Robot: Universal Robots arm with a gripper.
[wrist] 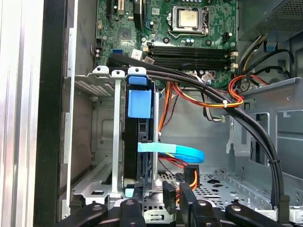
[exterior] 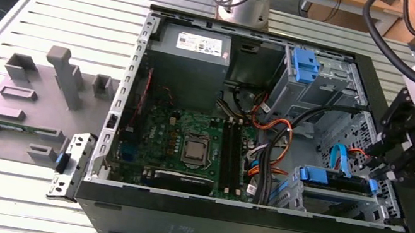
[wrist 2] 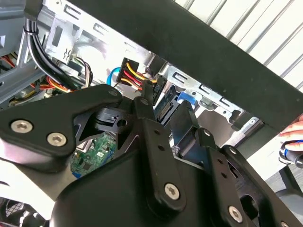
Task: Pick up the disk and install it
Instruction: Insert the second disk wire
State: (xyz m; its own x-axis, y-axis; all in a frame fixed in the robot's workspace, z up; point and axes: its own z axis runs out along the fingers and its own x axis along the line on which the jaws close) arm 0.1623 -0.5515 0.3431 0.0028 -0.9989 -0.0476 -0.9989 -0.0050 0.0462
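Observation:
The disk (wrist: 138, 142) stands on edge in the metal drive cage (wrist: 108, 142) at the near right corner of the open computer case, with its blue bracket (wrist: 140, 101) on top. In the exterior view the disk (exterior: 331, 179) lies in that cage beside the case's right wall. My gripper (exterior: 376, 167) hangs just above the case's right rim, close to the disk's end and apart from it. Its fingers (wrist: 169, 191) stand close together and hold nothing. In the second wrist view the gripper (wrist 2: 163, 101) points at the cage and the cable plugs.
Thick black cables (wrist: 246, 123) and orange-yellow wires (wrist: 208, 101) run across the case beside the cage. A blue flat cable (wrist: 182, 152) loops next to the disk. The motherboard (exterior: 185, 144), the grey power supply (exterior: 193, 50) and an upper blue caddy (exterior: 304, 66) lie further in. A grey fixture (exterior: 30, 104) sits at the exterior view's left.

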